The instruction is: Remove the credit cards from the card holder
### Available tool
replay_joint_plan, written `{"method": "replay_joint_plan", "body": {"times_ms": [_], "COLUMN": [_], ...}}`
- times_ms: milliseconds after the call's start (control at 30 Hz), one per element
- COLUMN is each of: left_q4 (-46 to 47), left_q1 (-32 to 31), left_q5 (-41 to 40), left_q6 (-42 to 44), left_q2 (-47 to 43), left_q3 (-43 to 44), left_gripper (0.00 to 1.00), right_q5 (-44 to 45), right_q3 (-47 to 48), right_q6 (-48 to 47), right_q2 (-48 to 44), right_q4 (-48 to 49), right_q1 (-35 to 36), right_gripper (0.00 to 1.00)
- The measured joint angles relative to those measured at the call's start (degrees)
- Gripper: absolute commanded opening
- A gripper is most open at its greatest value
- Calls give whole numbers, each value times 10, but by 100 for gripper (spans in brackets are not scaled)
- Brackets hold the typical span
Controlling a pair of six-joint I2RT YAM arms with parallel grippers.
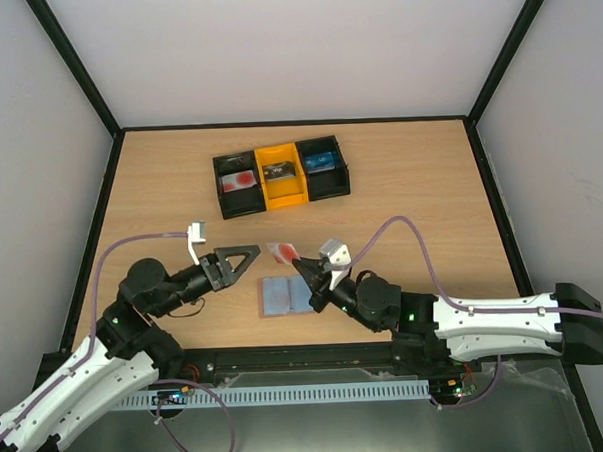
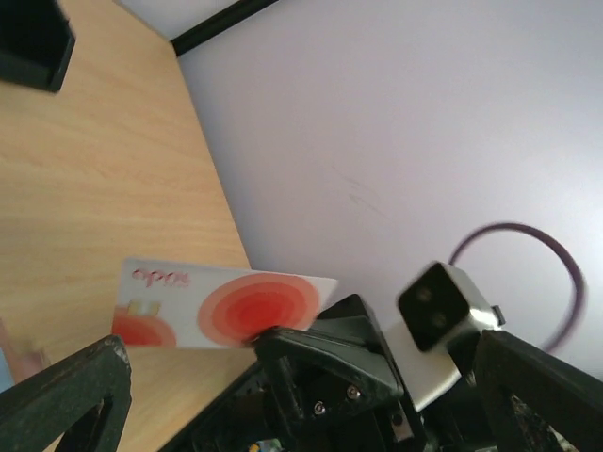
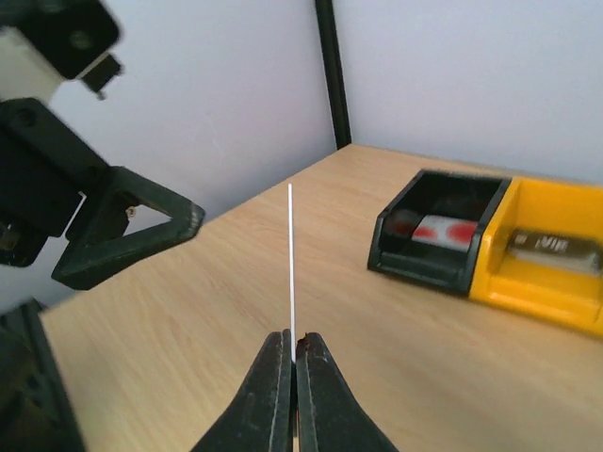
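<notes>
The right claw (image 1: 299, 267) is clamped shut on the lower edge of a thin pale plastic card (image 1: 282, 252) printed with a red round mark. In the right wrist view the card stands edge-on, rising as a fine white line from between the closed fingertips at bottom centre. It is held clear of the wood, just left of centre in the overhead view.

Just to the card's left, the left claw (image 1: 249, 260) has its jaws wide apart, with nothing between them. Its wrist view shows the printed face of the card at lower centre and its own two fingers far out at the bottom corners.

Below the card in the overhead view, the small flat bifold card holder (image 1: 285, 295) lies opened on the light wooden table (image 1: 410, 191), blue-grey panels up. No claw touches it.

So this card is out of the holder, though not yet set down. The panels are too small to show whether a second card is tucked inside.

At top centre sits a black-and-yellow plastic three-compartment tray (image 1: 220, 195). A pale item with red blotches (image 1: 239, 179) lies in its left bin; whether that is a card I cannot tell.

What is left, by my reading, is to put this card down and check the holder for another.
</notes>
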Motion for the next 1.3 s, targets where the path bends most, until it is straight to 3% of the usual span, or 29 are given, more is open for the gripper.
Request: {"method": "replay_joint_plan", "body": {"times_ms": [100, 267, 400, 700, 1000, 1200, 1300], "left_q4": [-21, -47, -69, -77, -23, 52, 83], "left_q1": [0, 0, 0, 0, 0, 0, 0], "left_q5": [2, 22, 29, 41, 53, 74, 75], "left_q6": [46, 88, 98, 69, -9, -63, -82], "left_q2": [8, 26, 26, 9, 8, 7, 2], "left_q3": [26, 33, 33, 18, -35, -61, -63], "left_gripper": [99, 83, 79, 70, 61, 18, 3], "right_q5": [5, -16, -11, 16, -3, -28, -30], "right_q3": [13, 43, 26, -9, -36, -45, -54], "right_q6": [136, 329, 459, 594, 631, 643, 650], "right_q2": [1, 35, 40, 19, 3, 4, 3], "right_q4": [-30, -37, -19, 21, 118, 152, 166], "right_q1": [0, 0, 0, 0, 0, 0, 0], "right_gripper": [2, 2, 2, 2, 2, 2, 2]}}
